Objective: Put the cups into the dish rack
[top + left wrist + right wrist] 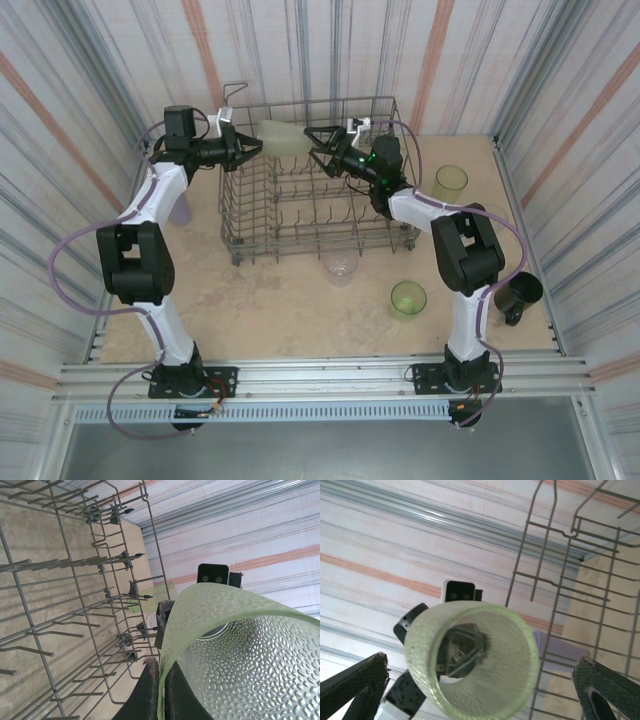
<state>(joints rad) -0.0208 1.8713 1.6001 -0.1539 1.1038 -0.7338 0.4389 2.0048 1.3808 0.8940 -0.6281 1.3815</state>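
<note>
Above the far end of the dish rack [310, 190]: a yellow-green cup [280, 135] is held on its side by the left gripper [247, 148], and the right gripper [318, 140] is pointed at it.
Left jaws: clamped on the cup's wall. In the left wrist view the rim [215, 605] is seen pinched between two dark fingers [146, 695], a detail that cannot be made out from above.
Right jaws: spread wide. In the right wrist view the padded fingers [360, 677] are seen on either side of the cup's closed base [470, 660], clear of it.
On the table [260, 310]: from above, a clear cup [340, 268], a near yellow-green tumbler [408, 298], a far yellow-green tumbler [450, 183] and a dark cup [518, 292] are seen outside the rack.
Lavender cup [555, 650]: seen through the rack wires by the right wrist camera; from above it is largely hidden by the left arm.
</note>
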